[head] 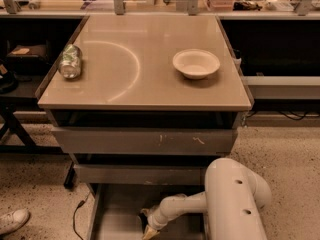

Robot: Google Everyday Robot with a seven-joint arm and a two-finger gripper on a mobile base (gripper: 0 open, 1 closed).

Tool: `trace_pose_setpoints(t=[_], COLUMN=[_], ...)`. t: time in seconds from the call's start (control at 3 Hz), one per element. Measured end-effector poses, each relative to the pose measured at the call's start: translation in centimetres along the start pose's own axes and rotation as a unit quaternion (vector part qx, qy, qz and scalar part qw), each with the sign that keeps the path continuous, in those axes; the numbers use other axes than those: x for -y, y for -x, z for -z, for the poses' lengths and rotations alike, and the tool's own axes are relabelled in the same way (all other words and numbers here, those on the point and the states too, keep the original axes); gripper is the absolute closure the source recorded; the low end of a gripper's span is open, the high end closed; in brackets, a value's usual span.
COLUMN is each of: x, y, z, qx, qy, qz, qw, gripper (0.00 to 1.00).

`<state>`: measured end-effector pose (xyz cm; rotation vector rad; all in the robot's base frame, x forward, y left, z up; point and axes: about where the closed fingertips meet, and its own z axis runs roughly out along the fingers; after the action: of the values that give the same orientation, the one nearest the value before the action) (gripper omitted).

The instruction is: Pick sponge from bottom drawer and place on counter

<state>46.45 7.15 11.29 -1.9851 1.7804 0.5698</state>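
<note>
The bottom drawer point(112, 211) is pulled open at the foot of the cabinet, showing its flat grey floor. My white arm reaches down into it from the lower right. The gripper point(149, 225) is low inside the drawer, near its front middle. A small dark shape sits between the gripper's pale yellow fingers; it looks like the sponge, partly hidden by the gripper. The beige counter point(135, 79) tops the cabinet above.
A crushed silver can point(70, 61) lies at the counter's left edge. A white bowl point(196, 63) stands on its right half. Two grey drawer fronts point(145, 141) are above the open drawer. A shoe point(12, 220) and a cable point(77, 214) are on the floor at the left.
</note>
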Motion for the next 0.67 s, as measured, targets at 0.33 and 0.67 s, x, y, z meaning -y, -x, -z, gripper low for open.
trace_pose_setpoints(t=[0.33, 0.67], x=[-0.5, -1.3], y=[0.2, 0.5], z=[1.6, 4.3], qx=[0.01, 0.023], qy=[-0.012, -0.032], qz=[-0.018, -0.04], qw=[0.9997, 0.9984], gripper=[1.0, 1.0])
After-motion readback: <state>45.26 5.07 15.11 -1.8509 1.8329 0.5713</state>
